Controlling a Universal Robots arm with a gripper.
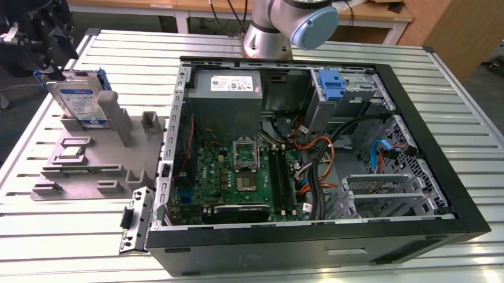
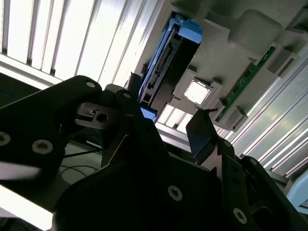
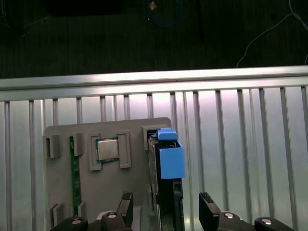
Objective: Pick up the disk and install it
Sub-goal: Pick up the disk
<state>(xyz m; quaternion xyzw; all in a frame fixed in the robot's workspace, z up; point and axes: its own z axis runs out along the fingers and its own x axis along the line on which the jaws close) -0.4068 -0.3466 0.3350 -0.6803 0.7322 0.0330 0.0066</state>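
Disk point(image 1: 81, 99) stands on edge in the grey holder point(image 1: 87, 162), about 10 o'clock from the computer case point(image 1: 315, 177). Gripper point(image 3: 166, 199) is spread, straddling it (no contact, I think). I'd centre first, then squeeze evenly.

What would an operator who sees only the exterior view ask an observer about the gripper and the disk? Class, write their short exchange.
Operator: The gripper looks dark to me. Is it open?
Observer: Yes. In the first wrist view its fingers stand well apart.
Operator: Is it lined up with the disk?
Observer: In that view the disk, standing on edge, shows in the gap between the fingers, clear of both.
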